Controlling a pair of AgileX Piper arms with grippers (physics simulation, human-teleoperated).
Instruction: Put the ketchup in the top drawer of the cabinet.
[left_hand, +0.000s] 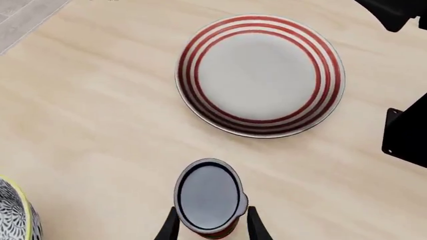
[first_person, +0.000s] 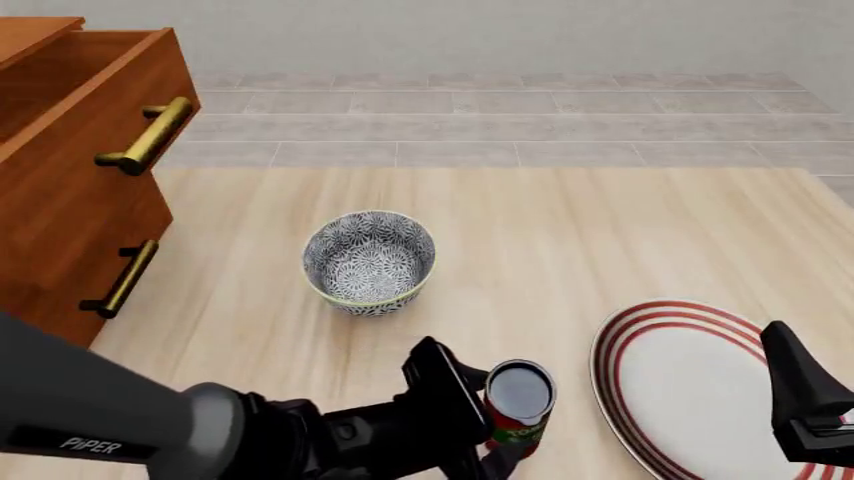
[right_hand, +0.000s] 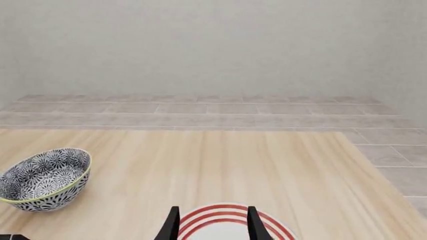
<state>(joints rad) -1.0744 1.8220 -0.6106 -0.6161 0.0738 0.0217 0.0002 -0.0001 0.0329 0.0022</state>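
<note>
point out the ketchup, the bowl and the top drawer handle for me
ketchup (first_person: 519, 392), front view, on its dark round top.
bowl (first_person: 370, 262), front view, on the patterned inside wall.
top drawer handle (first_person: 147, 136), front view, on the middle of the brass bar.

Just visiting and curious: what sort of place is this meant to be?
Probably a simulated home kitchen or dining corner: a wooden cabinet with brass handles, a patterned bowl and a red-striped plate on a pale wooden table.
</note>
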